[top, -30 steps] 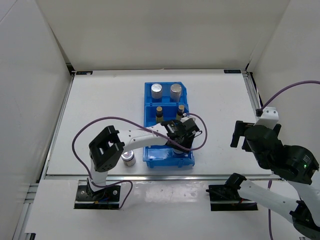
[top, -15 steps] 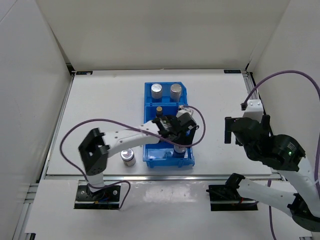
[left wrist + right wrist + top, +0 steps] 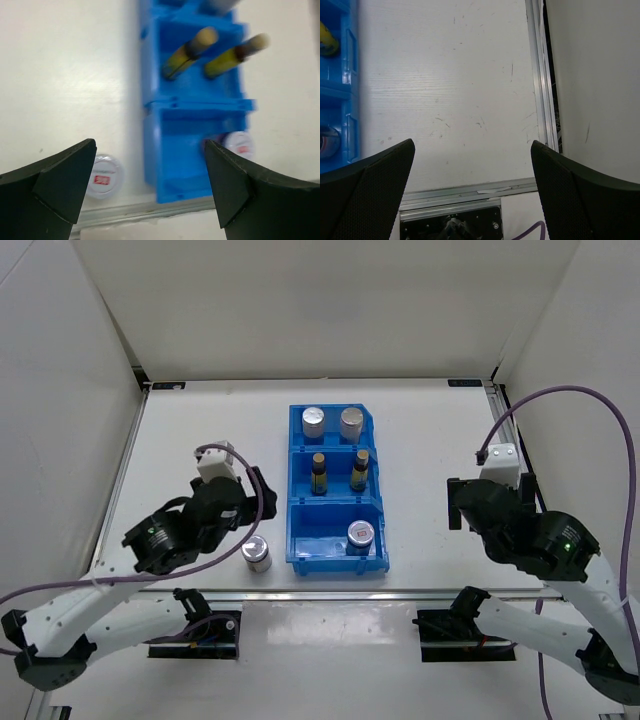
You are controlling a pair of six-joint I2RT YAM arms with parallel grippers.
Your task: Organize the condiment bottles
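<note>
- A white table (image 3: 430, 440) is being used as the work surface, with a blue bin (image 3: 335, 565) at its middle.
- Like is being grouped with like: silver-topped cylinders (image 3: 314, 421) far, amber bottles (image 3: 319, 473) in the middle compartment, one jar (image 3: 360, 534) near.
- The second jar (image 3: 257, 553) is standing outside, just beside the bin's left wall — probably the last piece to go in.
- The jaws of the left gripper (image 3: 150, 150) are being held wide apart and empty above it; those of the right gripper (image 3: 472, 145) likewise — idle.
</note>
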